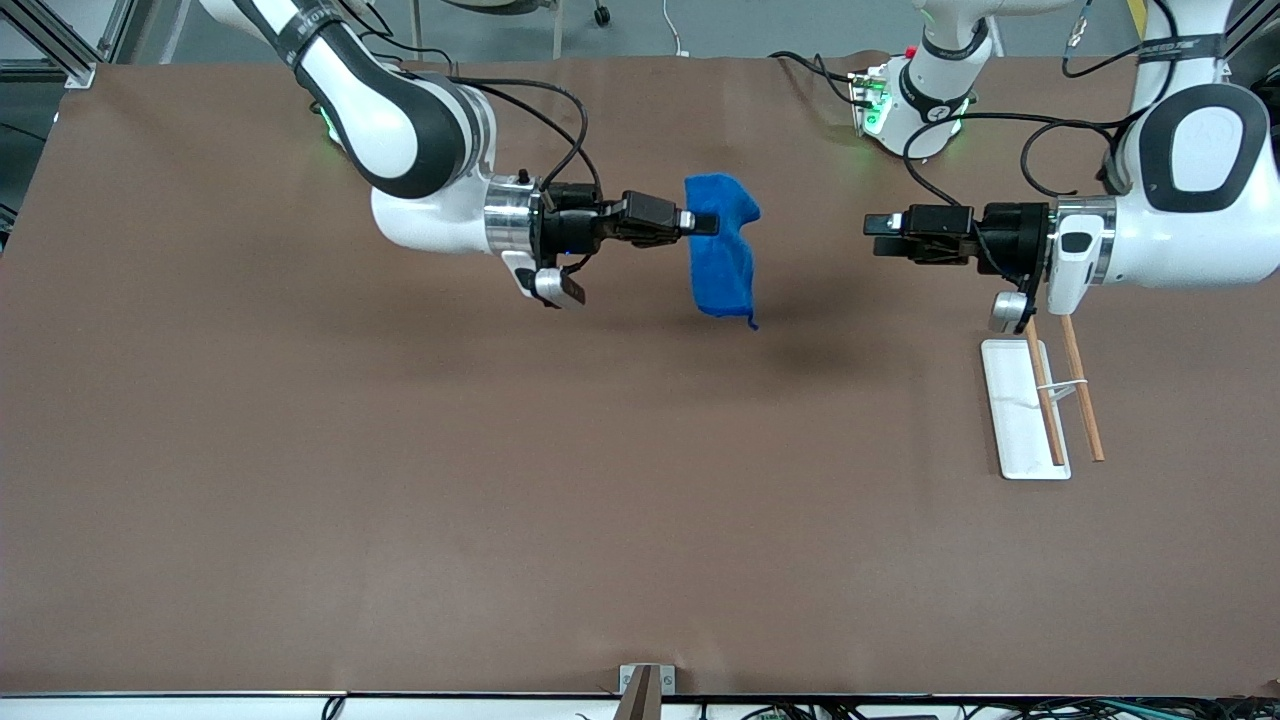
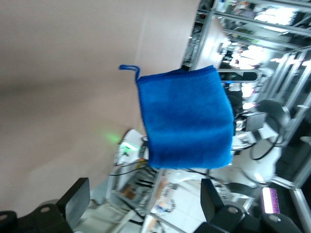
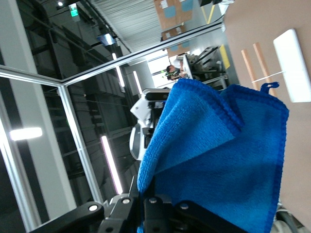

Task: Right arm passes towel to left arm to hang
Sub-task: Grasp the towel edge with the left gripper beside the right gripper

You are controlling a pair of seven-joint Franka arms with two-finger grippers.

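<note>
The bright blue towel [image 1: 722, 250] hangs in the air over the middle of the table, folded, its corner loop at the lowest corner. My right gripper [image 1: 706, 222] is shut on the towel's upper part and holds it out level toward the left arm. In the right wrist view the towel [image 3: 228, 170] fills the space just past the closed fingers. My left gripper [image 1: 868, 234] is open and empty, level, pointing at the towel with a clear gap between them. In the left wrist view the towel [image 2: 184, 116] hangs ahead of the spread fingers [image 2: 75, 201].
A white flat base [image 1: 1020, 410] with two level wooden rods [image 1: 1082, 400] joined by a thin wire stands on the brown table under the left arm's wrist. Cables trail near the left arm's base [image 1: 915, 100].
</note>
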